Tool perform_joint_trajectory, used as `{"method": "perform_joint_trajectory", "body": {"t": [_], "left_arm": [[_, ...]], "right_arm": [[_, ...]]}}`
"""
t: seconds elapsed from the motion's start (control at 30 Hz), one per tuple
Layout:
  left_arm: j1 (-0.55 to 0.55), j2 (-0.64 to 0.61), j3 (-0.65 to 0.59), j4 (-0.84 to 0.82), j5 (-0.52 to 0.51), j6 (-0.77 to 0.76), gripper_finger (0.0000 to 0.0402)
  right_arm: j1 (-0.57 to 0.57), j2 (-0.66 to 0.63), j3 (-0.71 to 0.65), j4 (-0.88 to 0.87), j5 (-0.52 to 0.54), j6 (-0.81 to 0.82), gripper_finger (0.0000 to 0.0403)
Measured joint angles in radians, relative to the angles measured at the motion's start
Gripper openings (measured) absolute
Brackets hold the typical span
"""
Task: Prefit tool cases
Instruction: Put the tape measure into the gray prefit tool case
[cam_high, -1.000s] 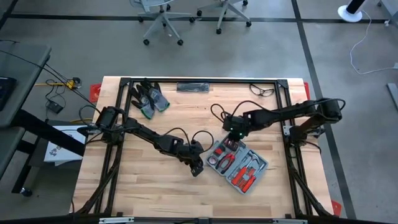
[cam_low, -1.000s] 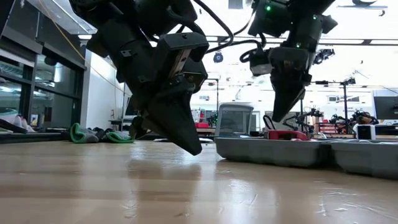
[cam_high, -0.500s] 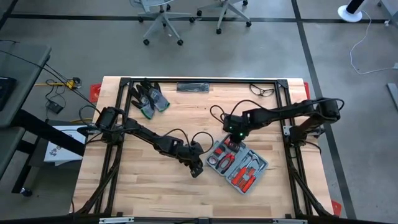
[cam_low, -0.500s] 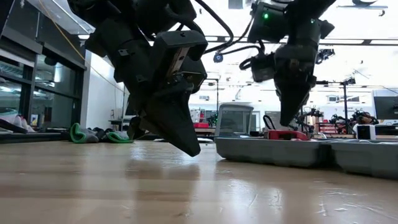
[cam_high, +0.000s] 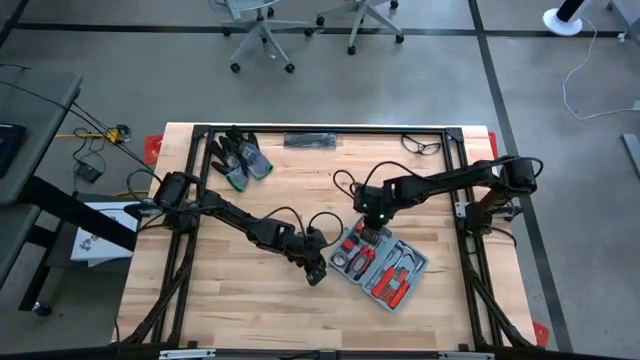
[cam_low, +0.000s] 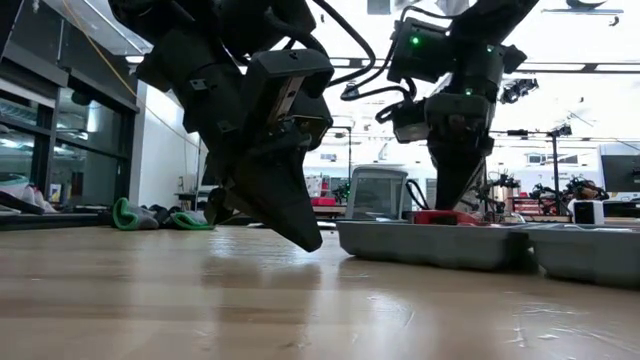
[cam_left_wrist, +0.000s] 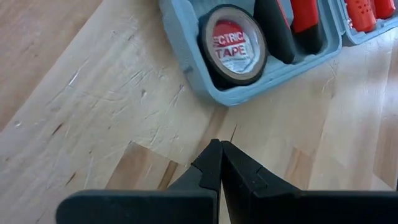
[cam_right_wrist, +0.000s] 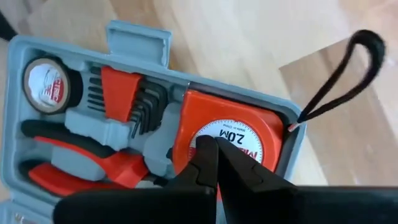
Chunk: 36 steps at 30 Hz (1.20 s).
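Observation:
The blue-grey tool case (cam_high: 385, 265) lies open on the wooden table at centre right. Red-handled tools, a tape roll (cam_left_wrist: 235, 45) and an orange tape measure (cam_right_wrist: 249, 134) sit in its recesses. My right gripper (cam_right_wrist: 214, 144) is shut and points steeply down into the case's far end (cam_high: 372, 228), on the tape measure. My left gripper (cam_high: 318, 273) is shut, slants down and hovers just over the bare wood beside the case's left corner (cam_left_wrist: 205, 93), touching nothing. My right gripper comes from above with its shut fingertips (cam_right_wrist: 208, 152) on the tape measure's round white face (cam_right_wrist: 231, 132), near its middle. The tape measure lies flat in its recess at the case's far end. Its black wrist strap (cam_right_wrist: 348, 68) trails out over the table.
A pair of dark and green gloves (cam_high: 240, 158) lies at the far left. A flat black object (cam_high: 310, 140) and a pair of glasses (cam_high: 422, 146) lie along the far edge. Bare wood stretches along the table's near side and left.
My right gripper has come down, still shut, from above the case onto the tape measure at the case's far end. The case has shifted slightly toward my left gripper, which has kept still.

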Motion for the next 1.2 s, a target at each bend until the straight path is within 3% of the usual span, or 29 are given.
{"method": "perform_joint_trajectory", "body": {"t": [0.6, 0.77, 0.93, 1.2], "left_arm": [[0.000, 0.001, 0.000, 0.005, -0.002, 0.000, 0.0000], [0.006, 0.001, 0.000, 0.091, 0.016, 0.000, 0.0000], [0.042, 0.001, 0.002, 0.240, 0.007, -0.008, 0.0000], [0.146, 0.006, 0.002, 0.242, -0.054, 0.040, 0.0000]], "right_arm": [[0.004, 0.062, 0.005, 0.021, 0.014, -0.011, 0.0000], [0.004, 0.062, 0.005, 0.017, 0.010, -0.011, 0.0000], [0.004, 0.062, 0.005, 0.021, 0.002, -0.008, 0.0000], [0.004, 0.062, 0.005, 0.022, -0.004, -0.008, 0.0000]]}}
